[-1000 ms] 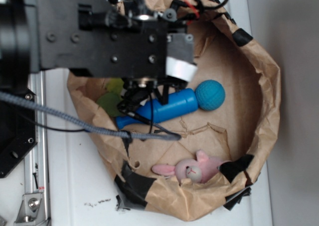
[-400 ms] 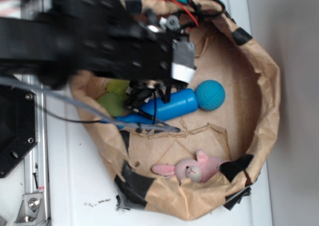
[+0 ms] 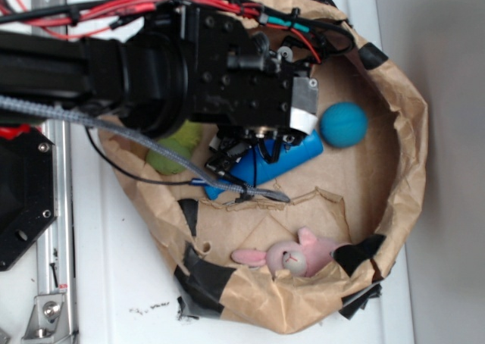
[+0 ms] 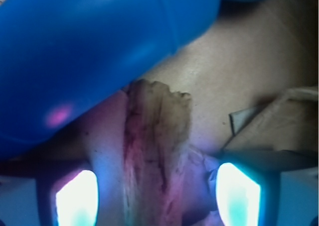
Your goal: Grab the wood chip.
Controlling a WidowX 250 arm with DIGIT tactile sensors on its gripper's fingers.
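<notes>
While unheld, wood chip streaked brown, jagged-ended, between gripper fingers

Exterior cam: overhead, looking almost straight down at the white table and the brown paper bowl; mid range, whole bowl in frame, arm entering from the left and hiding the bowl's upper left. Wrist cam: mounted on the arm, looks down between the two fingers, very close to the bowl floor, slightly soft focus. Overlap: the blue pin, which fills the wrist view's top left, and the paper floor beside it. The wood chip shows only in wrist view; exterior has it hidden under the arm.
</notes>
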